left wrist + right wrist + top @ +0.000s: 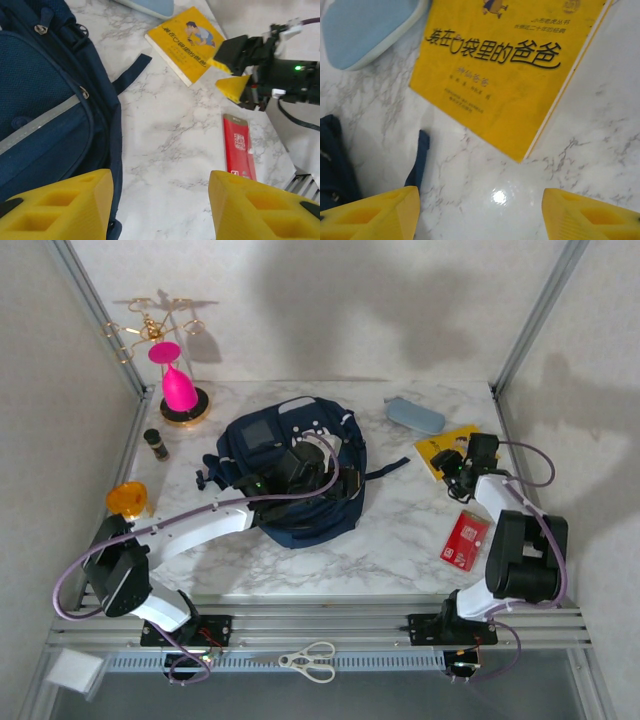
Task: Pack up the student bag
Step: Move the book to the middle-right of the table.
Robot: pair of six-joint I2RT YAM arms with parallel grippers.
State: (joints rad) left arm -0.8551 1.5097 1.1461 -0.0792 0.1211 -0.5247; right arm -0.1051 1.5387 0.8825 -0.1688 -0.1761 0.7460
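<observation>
The student bag (300, 520) lay at the middle of the table (400, 540), its contents hidden, as the left gripper (160, 200) hung over it, jaws parted and empty, and the right gripper (480, 210), likewise spread, hovered by a yellow book (505, 75).

book (441, 448) right of student bag (300, 525), pouch (414, 416) behind book
</observation>
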